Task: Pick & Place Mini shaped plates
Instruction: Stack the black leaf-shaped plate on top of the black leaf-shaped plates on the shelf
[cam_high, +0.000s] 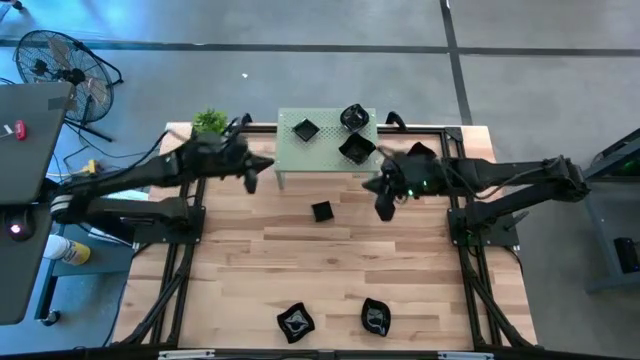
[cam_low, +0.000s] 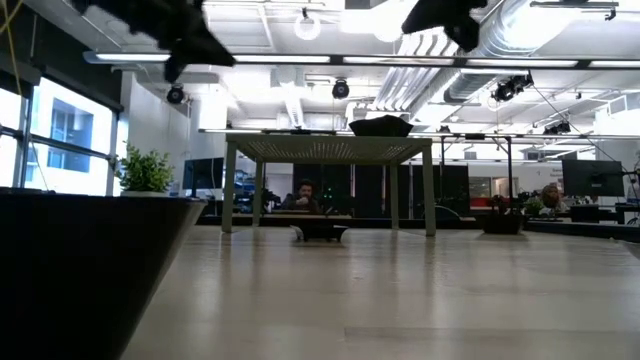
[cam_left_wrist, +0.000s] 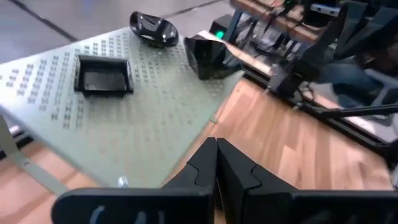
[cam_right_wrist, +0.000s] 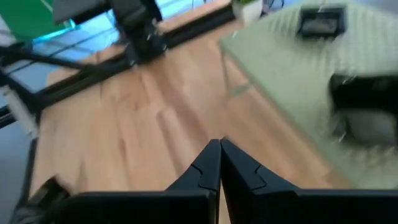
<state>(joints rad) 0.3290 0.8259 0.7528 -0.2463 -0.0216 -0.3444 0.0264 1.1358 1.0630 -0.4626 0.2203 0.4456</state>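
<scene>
Three glossy black mini plates rest on a pale green perforated stand (cam_high: 325, 160) at the table's far side: a square one (cam_high: 305, 128), a rounded one (cam_high: 354, 117) and another square one (cam_high: 357, 150). The left wrist view shows the same plates (cam_left_wrist: 102, 78), (cam_left_wrist: 153, 29), (cam_left_wrist: 208, 57). A small square plate (cam_high: 321, 211) lies on the wood in front of the stand. Two wavy-edged plates (cam_high: 295, 321), (cam_high: 375, 317) lie at the near edge. My left gripper (cam_high: 250, 178) hovers shut at the stand's left front corner. My right gripper (cam_high: 385, 205) hovers shut off its right front corner.
A small potted plant (cam_high: 210, 122) stands at the table's far left corner. Black frame rails (cam_high: 165, 290) run along both sides of the table. A person (cam_low: 303, 195) sits in the room beyond. Bare wood (cam_high: 330, 265) lies between the stand and the near plates.
</scene>
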